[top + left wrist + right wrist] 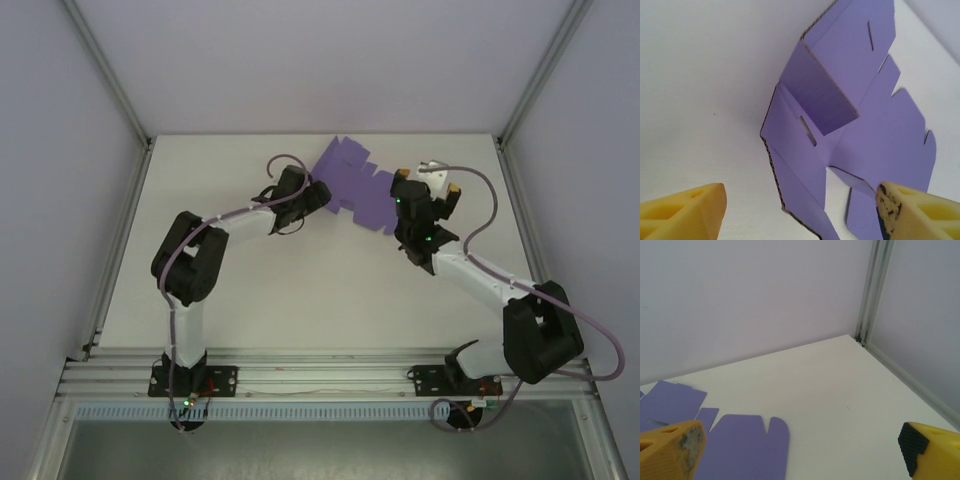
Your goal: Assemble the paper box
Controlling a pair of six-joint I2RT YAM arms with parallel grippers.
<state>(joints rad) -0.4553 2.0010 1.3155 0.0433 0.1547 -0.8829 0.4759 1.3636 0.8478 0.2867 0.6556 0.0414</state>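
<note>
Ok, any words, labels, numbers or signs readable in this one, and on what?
No readable text anywhere.
The box is plain purple card with no print.
The table has no markings.
Nothing on the arms is legible at this size.

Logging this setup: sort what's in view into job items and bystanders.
Job: paper box, partly folded; left gripper and right gripper, jaws open.
Just there: table; enclosure walls; corner post.
</note>
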